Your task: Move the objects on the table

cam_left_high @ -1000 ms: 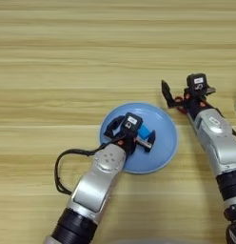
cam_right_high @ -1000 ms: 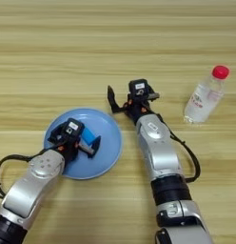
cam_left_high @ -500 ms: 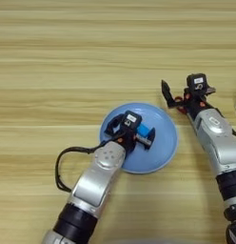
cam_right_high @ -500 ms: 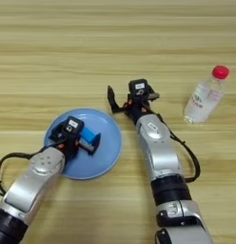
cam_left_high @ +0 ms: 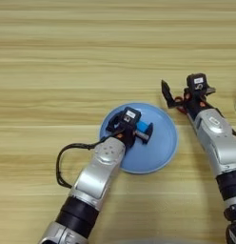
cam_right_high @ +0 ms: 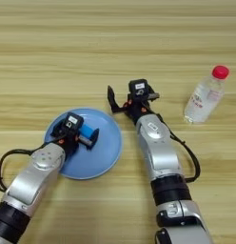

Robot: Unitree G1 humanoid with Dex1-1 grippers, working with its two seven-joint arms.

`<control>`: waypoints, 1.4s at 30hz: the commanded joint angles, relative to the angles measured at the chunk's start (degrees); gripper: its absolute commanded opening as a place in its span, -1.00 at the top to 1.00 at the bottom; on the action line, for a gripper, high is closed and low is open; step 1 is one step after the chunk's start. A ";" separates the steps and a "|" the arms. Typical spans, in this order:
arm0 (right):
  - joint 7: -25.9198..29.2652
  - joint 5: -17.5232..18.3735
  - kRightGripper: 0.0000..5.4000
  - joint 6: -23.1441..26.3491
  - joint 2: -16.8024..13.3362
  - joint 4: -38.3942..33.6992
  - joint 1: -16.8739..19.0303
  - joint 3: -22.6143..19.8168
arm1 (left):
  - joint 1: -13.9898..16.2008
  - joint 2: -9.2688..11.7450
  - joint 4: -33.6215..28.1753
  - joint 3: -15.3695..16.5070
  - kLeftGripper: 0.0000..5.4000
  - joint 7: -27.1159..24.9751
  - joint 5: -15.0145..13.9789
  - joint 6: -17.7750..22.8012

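A round light-blue plate (cam_left_high: 160, 152) lies on the light wood-grain table (cam_left_high: 67, 57), and everything else is placed against it. The robot's left gripper (cam_left_high: 142, 131) reaches over the plate's middle, its two black fingers closed on a small bright-blue block (cam_left_high: 143, 127), which sits between them above the plate's surface; whether the block touches the plate cannot be told. A black cable (cam_left_high: 67, 152) loops off the left arm over the bare wood on the plate's left side.

The right gripper (cam_right_high: 134, 96) sits just beyond the plate's far right rim, clear of it, over the tabletop. One black finger (cam_right_high: 111, 96) stands out toward the plate and the jaws gape wide, with nothing between them. Its silver forearm runs back toward the near edge of the table, on the plate's right.

A clear plastic bottle (cam_right_high: 204, 95) with a red cap (cam_right_high: 220, 72) stands well to the right of the plate, past the right gripper.
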 commanded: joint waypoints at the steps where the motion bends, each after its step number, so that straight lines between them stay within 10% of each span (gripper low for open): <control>1: -0.24 -0.11 -1.00 1.07 0.04 -0.82 -1.12 0.06 | 0.96 -0.90 2.13 0.64 -0.71 0.26 0.08 1.36; 42: 0.10 -0.02 -1.00 0.90 -0.34 -0.45 -1.01 -0.06 | -1.92 0.51 -7.89 6.40 -0.71 1.15 0.02 0.12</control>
